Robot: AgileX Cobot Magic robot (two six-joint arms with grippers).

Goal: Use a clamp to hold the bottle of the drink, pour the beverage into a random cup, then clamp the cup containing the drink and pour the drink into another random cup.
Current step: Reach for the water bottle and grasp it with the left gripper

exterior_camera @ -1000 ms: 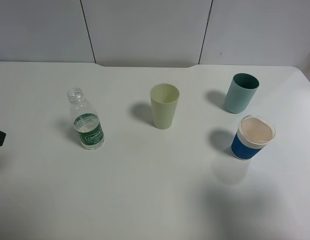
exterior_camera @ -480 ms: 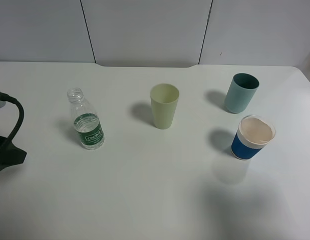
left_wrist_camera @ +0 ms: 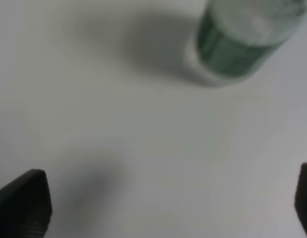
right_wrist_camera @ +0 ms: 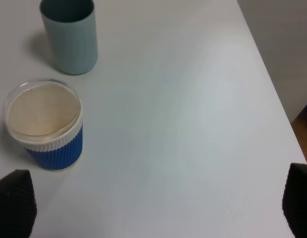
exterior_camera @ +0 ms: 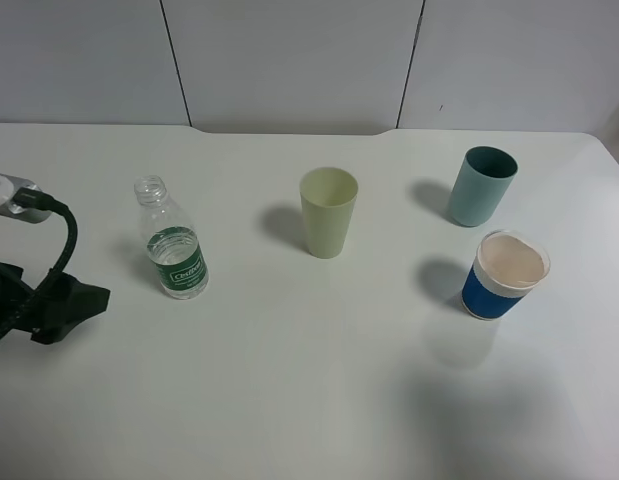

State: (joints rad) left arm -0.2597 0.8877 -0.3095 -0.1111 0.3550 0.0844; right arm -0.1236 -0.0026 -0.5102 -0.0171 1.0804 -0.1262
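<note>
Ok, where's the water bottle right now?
High view: the bottle stands upright on the left, between the left gripper and the pale yellow-green cup.

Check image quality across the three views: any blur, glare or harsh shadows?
Exterior high: sharp, even light; the bottle, yellow-green cup, teal cup and blue-banded cup each throw a soft shadow to their left; no glare. Left wrist: out of focus, bottle label unreadable, jaws only dark shapes at the edges. Right wrist: sharp on both cups, jaws just dark shapes in the corners.

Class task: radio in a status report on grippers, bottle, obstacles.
Left gripper jaws open, short of bottle. Right gripper jaws open, near blue cup. Bottle upright, untouched, nothing between.
</note>
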